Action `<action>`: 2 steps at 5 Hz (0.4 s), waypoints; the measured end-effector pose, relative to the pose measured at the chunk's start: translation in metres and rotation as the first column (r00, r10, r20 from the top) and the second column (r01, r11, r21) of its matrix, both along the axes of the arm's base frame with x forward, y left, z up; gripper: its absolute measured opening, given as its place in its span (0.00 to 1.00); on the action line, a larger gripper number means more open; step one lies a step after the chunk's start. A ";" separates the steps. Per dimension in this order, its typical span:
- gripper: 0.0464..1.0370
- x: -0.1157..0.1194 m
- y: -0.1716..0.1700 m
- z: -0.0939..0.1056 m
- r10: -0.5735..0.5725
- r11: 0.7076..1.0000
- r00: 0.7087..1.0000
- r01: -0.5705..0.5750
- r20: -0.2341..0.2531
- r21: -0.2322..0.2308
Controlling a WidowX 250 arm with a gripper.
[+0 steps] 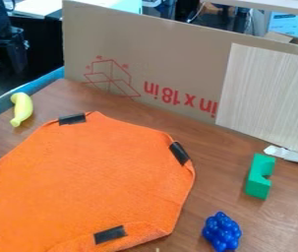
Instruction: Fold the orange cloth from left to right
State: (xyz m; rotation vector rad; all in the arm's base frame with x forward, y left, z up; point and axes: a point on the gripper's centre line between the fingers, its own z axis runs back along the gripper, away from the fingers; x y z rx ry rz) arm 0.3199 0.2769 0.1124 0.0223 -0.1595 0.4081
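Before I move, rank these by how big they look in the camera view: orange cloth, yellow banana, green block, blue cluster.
1. Orange cloth
2. Green block and blue cluster: too alike to rank
3. Yellow banana, though it lies farther from the camera

Yellow banana [22,109] near orange cloth [92,179]

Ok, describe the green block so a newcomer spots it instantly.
Find the big orange cloth on the brown table. Beyond its right edge in the picture lies the green block, notched on one side. Its neighbour, the blue cluster, is bumpy; the block has flat faces.
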 end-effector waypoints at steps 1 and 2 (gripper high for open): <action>0.96 -0.002 -0.002 -0.018 0.001 1.000 0.999 -0.002 -0.032 -0.029; 0.96 -0.019 -0.017 -0.044 -0.003 0.998 0.997 -0.001 -0.077 -0.064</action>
